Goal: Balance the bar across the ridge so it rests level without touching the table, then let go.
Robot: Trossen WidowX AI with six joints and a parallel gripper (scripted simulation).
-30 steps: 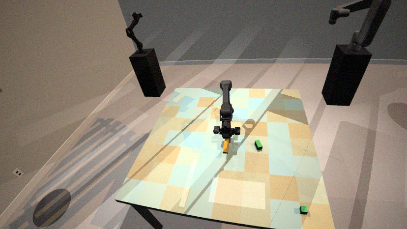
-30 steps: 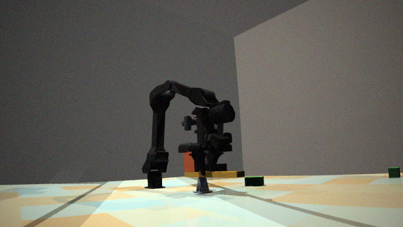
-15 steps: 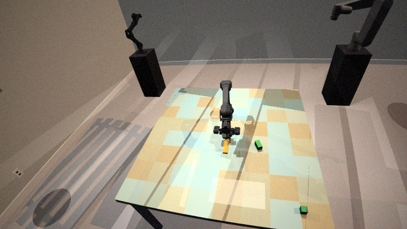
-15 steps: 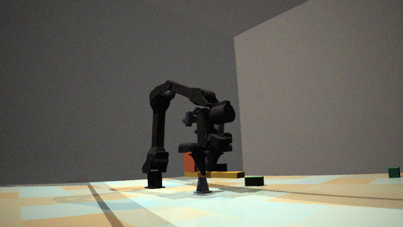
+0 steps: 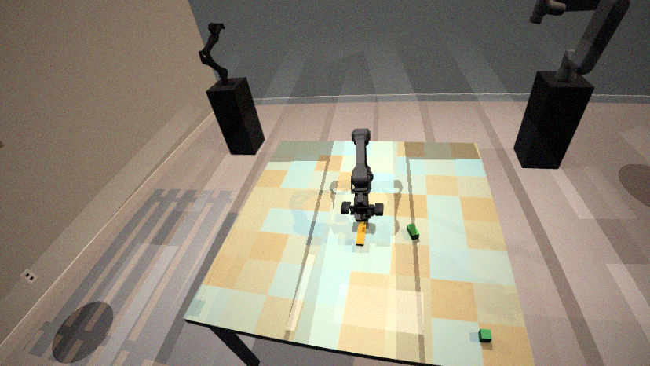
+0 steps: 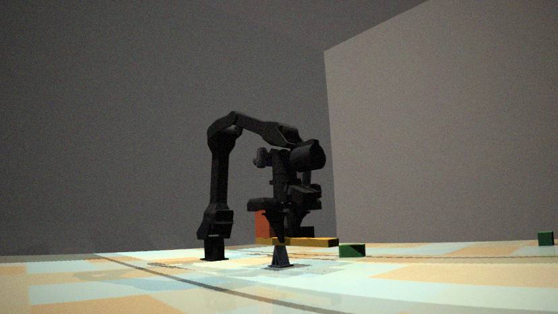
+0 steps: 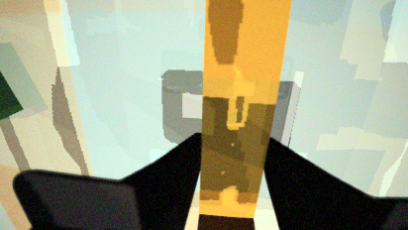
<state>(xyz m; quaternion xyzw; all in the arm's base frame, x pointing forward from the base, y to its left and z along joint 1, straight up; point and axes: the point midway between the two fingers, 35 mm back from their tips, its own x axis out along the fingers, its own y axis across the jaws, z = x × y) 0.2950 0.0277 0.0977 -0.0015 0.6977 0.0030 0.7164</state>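
Observation:
The orange-yellow bar (image 5: 360, 235) (image 6: 314, 242) (image 7: 248, 45) is held about level, clear of the table. A red block (image 6: 261, 224) stands on the bar's end nearer the arm base. My gripper (image 5: 362, 221) (image 6: 282, 239) (image 7: 233, 142) is shut on the bar, close to that block, with a finger on each side. The dark grey ridge (image 6: 280, 258) stands on the table directly under the gripped part. Its top meets the bar's underside in the exterior view, but I cannot tell contact from a tiny gap. The near finger partly hides that spot.
A green block (image 5: 413, 231) (image 6: 351, 250) (image 7: 7, 96) lies beside the bar, off its far end in the exterior view. A second green block (image 5: 485, 335) (image 6: 545, 238) is farther away near the table's corner. Patchy light and shadows cross the patterned table (image 5: 254, 277).

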